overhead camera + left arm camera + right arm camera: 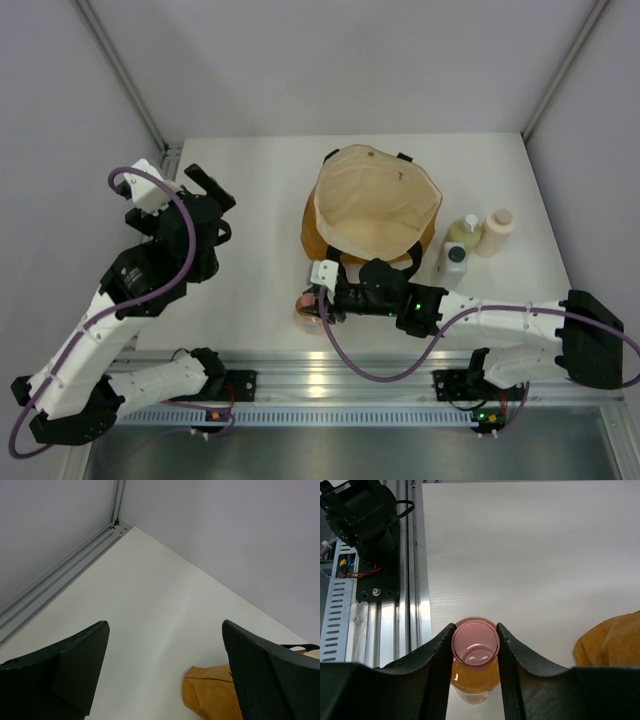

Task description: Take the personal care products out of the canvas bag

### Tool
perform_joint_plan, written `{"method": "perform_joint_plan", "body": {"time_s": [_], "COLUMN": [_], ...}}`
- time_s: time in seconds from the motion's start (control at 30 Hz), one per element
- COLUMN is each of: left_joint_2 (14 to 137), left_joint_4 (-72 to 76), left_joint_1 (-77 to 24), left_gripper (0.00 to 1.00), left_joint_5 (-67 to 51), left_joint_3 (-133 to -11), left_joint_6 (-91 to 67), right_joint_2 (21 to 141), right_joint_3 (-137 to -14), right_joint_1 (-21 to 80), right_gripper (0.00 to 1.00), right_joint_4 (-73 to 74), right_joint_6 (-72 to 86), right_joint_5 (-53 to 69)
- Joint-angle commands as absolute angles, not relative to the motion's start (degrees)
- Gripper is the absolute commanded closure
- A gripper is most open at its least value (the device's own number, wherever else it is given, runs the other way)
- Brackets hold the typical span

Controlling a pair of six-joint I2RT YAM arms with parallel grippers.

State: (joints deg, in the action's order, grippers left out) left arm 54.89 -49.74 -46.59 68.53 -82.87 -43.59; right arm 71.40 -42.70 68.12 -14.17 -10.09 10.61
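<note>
The right gripper is closed on the orange bottle, with its two fingers pressed against either side at the level of the pink cap. In the overhead view this bottle sits left of centre in the lower half of the frame, just beside the lower left corner of the canvas bag and near the front edge of the table. Whether its base touches the table cannot be told. The bag stands open at the centre of the frame, its cream lining showing. To its right three bottles stand upright and close together: the yellow-green bottle, the cream-beige bottle right of it, and the white bottle with a dark cap below them. The left gripper, at the left of the frame and well apart from the bag, has its jaws spread wide and holds nothing.
</note>
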Motion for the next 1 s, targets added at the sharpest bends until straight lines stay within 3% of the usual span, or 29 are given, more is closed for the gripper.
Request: {"method": "perform_joint_plan", "body": {"time_s": [0.0,0.2,0.23,0.5,0.63,0.67,0.97], "left_joint_2": [54.49,54.58,54.84,55.02,55.54,55.81,60.2], "left_joint_4": [-49.13,-49.13,-49.13,-49.13,-49.13,-49.13,-49.13], "left_joint_1": [-46.41,-46.41,-46.41,-46.41,-46.41,-46.41,-46.41], "left_gripper": [0.02,0.02,0.02,0.02,0.02,0.02,0.02], "left_joint_5": [68.73,68.29,68.03,67.06,66.62,66.1,61.97], "left_joint_3": [-82.44,-82.09,-82.09,-82.09,-82.18,-82.26,-86.13], "left_joint_6": [-44.12,-44.3,-44.3,-44.12,-43.77,-43.6,-39.82], "right_joint_2": [69.34,69.35,69.26,67.94,66.62,66.36,66.09], "right_joint_3": [-44.64,-45.97,-46.05,-48.24,-51.67,-52.46,-63.71], "right_joint_1": [69.08,69.17,69.17,69.08,69.08,69.08,66.63], "right_gripper": [0.61,0.43,0.29,0.22,0.11,0.02,0.01], "right_joint_4": [-21.81,-19.95,-19.95,-18.64,-16.27,-15.65,-0.98], "right_joint_6": [-11.16,-10.64,-10.37,-9.49,-9.4,-9.49,-9.5], "right_joint_5": [11.25,10.9,10.64,9.32,7.83,7.13,-10.44]}}
